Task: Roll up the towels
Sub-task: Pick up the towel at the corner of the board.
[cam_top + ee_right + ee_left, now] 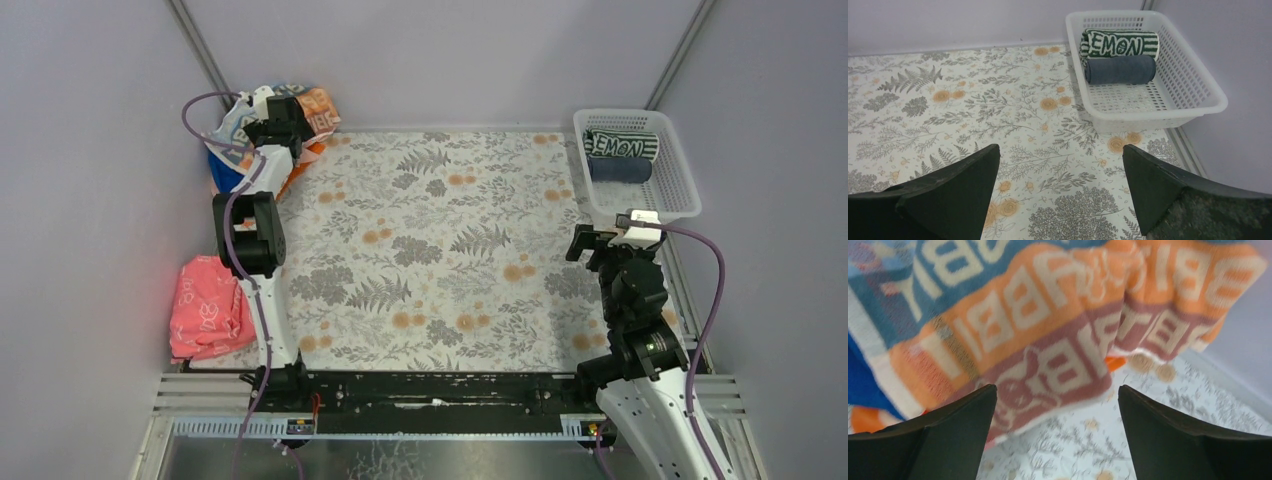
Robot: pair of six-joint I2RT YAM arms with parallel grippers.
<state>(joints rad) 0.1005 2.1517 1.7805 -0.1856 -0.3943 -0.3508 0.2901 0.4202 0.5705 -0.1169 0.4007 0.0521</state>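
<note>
Left tool (1057, 390) gapes before lettered towel (1048, 315); right tool (1060, 147) gapes; striped towel (1120, 44) reads "EMON".

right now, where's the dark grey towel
Top view, far right corner: the dark grey towel lies rolled inside the white basket, against the near side of the green-white towel.

letter-printed blue-orange-white towel (1048, 315) crumpled over royal blue towel (858, 380) and orange towel (863, 419), heaped at far-left corner, green-white striped towel (1119, 43) and dark grey towel (1120, 69) rolled, touching side by side in basket (1198, 85)
</note>
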